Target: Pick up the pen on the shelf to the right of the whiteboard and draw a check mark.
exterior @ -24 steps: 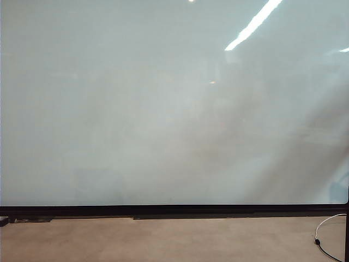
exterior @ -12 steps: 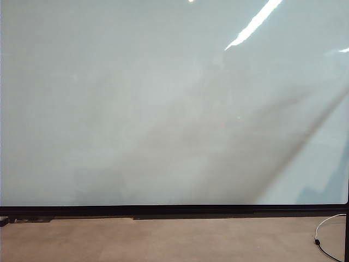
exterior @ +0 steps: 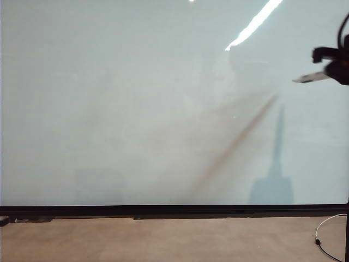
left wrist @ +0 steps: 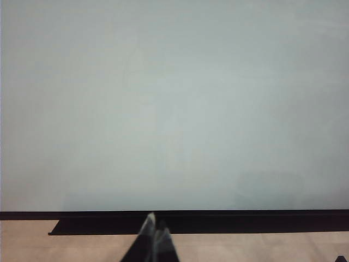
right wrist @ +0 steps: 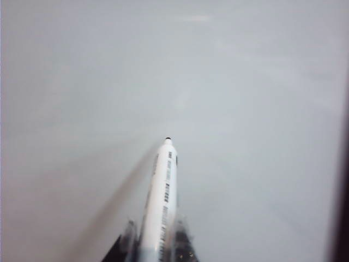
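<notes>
The whiteboard [exterior: 136, 109] is glossy, mirroring ceiling lights; its frame is matt black. The pen [right wrist: 162, 202] looks like smooth white plastic.

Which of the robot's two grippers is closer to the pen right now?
The right gripper: it is shut on the pen. The left gripper sits low by the whiteboard's bottom edge, with no pen there.

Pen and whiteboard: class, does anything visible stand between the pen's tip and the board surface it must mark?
Nothing visible does. The right gripper holds the pen with its tip facing bare whiteboard; no check mark is drawn yet. The left gripper sits low by the board's bottom edge, out of the way.
</notes>
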Robot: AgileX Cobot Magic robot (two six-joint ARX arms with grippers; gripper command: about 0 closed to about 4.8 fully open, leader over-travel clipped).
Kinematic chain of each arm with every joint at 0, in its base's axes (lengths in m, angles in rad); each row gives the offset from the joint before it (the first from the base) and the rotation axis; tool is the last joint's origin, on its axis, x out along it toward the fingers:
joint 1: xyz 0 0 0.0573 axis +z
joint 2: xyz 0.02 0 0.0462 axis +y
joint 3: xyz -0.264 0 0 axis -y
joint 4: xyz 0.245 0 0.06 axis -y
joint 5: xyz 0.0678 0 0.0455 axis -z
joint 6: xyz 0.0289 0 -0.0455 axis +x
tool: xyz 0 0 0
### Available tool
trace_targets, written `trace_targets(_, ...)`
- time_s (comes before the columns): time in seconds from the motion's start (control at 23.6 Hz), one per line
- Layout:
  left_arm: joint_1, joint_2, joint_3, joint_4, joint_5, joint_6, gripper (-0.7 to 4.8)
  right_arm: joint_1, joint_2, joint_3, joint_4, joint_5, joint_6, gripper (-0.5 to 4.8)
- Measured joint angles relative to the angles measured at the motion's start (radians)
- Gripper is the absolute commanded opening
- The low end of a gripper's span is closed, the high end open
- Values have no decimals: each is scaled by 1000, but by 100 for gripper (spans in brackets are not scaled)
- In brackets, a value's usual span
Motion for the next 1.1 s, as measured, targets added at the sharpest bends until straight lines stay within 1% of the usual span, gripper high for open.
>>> trace_targets(0.08,0,0,0,0,0,0,-4,17,0,31,-39,-67,28,-2)
trace_targets(0.25,0,0,0,0,0,0,-4,37,0,61,-96,-141,65,-2)
trace_targets(0.3,0,0,0,0,0,0,-5,43,1,67,-107,-184,89,-2)
trace_targets(0.38,0,0,0,0,0,0,-4,42,1,67,-108,-213,110,-2)
trace_targets(0.64,0,0,0,0,0,0,-4,47,74,101,-111,-382,196,-3)
trace_targets(0.76,0,0,0,0,0,0,-4,79,130,141,-108,-407,201,-3)
trace_targets(0.93,0,0,0,0,0,0,-4,90,193,181,-100,-409,202,-3)
trace_targets(1.1,0,0,0,0,0,0,-4,105,281,211,-7,-433,202,-3)
